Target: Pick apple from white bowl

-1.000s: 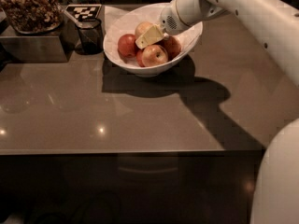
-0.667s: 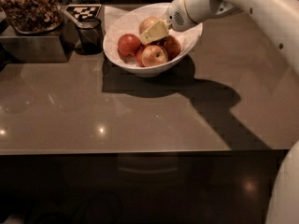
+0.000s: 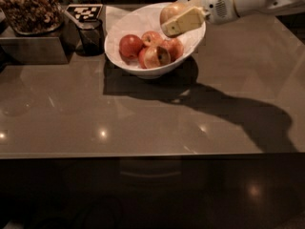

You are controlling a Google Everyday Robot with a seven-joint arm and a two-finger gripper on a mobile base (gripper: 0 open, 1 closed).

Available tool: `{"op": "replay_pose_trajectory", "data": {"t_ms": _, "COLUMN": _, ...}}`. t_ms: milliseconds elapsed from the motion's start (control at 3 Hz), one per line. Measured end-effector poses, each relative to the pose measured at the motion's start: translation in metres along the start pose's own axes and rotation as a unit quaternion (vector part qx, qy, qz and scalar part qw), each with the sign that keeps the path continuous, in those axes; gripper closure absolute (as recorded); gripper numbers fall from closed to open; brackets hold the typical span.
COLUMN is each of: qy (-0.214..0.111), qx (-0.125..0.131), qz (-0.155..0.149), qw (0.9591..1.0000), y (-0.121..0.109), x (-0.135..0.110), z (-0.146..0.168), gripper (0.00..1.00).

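The white bowl (image 3: 119, 56) stands at the back of the brown counter, lined with white paper. Several redder apples (image 3: 131, 46) lie in it. My gripper (image 3: 172, 19) reaches in from the right and is shut on the pale yellow-gold apple (image 3: 171, 9), holding it above the bowl's back right rim. One cream finger (image 3: 183, 22) lies across the apple's front, the other is hidden behind it.
A small dark glass cup (image 3: 90, 34) stands just left of the bowl. Behind it lies a black-and-white marker card (image 3: 84, 11). A clear container of nuts (image 3: 31, 13) sits on a metal box at the back left. The counter's front edge (image 3: 143, 155) runs across the middle.
My gripper has lifted the pale apple up out of the pile and a little to the right. The red apples stay in the bowl.
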State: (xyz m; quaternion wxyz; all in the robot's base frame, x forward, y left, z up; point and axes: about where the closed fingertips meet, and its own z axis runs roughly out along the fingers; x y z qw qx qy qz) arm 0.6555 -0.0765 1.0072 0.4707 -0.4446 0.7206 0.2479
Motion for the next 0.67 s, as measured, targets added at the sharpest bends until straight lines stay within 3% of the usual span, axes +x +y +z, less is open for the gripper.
{"op": "replay_pose_trajectory", "data": {"t_ms": 333, "qy": -0.05, "qx": -0.012, "qz": 0.027, "qw": 0.9983, "y": 0.034, "x": 0.007, "z": -0.037, "gripper": 1.0}}
{"op": "replay_pose_trajectory", "data": {"t_ms": 667, "qy": -0.086, "qx": -0.015, "qz": 0.058, "qw": 0.9945, "y": 0.072, "x": 0.03, "z": -0.057, "gripper": 1.0}}
